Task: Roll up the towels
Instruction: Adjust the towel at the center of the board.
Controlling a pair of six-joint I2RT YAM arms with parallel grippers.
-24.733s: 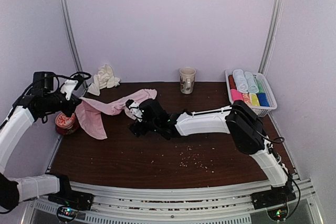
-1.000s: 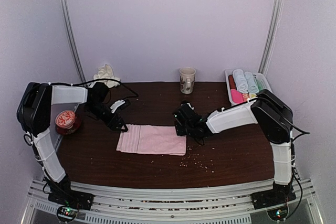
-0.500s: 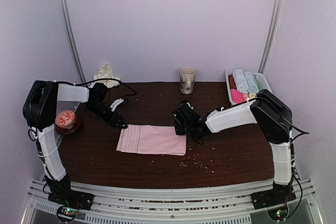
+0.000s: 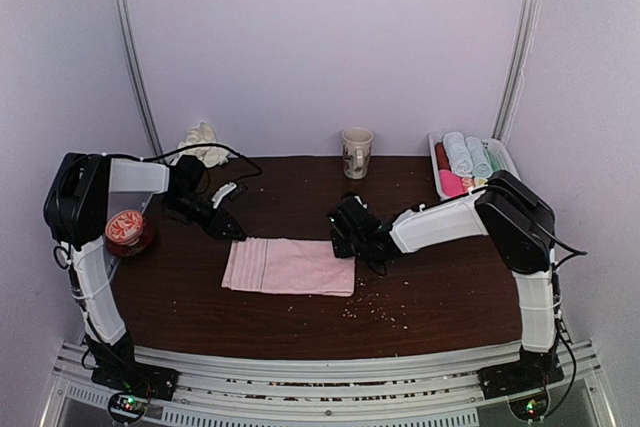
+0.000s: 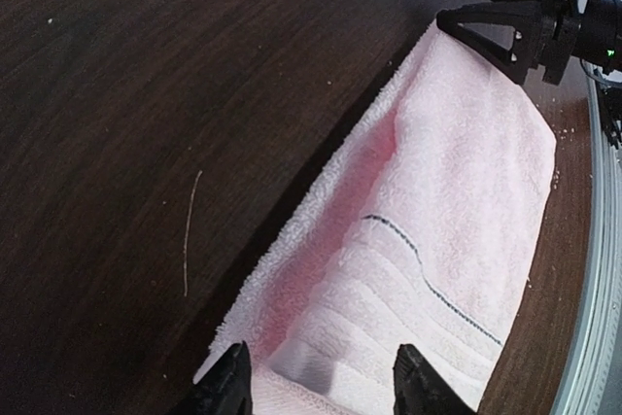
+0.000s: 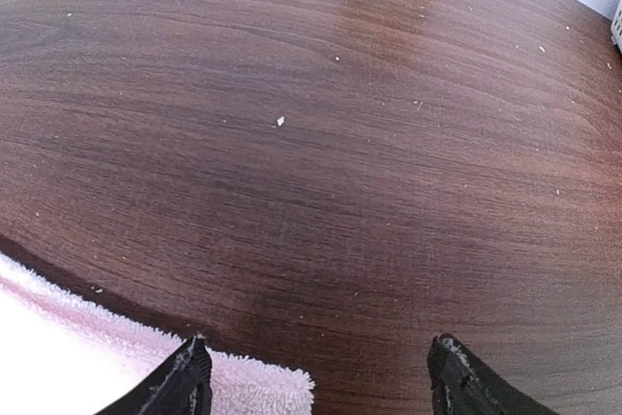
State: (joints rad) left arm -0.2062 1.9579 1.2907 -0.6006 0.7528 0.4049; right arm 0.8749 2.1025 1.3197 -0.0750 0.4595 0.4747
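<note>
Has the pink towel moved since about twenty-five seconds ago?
Yes. Against the mug, the pink towel shifted right and toward the near edge, and now lies flat.

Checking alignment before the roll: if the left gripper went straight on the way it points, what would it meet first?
The left gripper would most likely meet the short end of the flat pale pink cloth towel, which lies right between its open jaws. Its height above the cloth is unclear.
</note>
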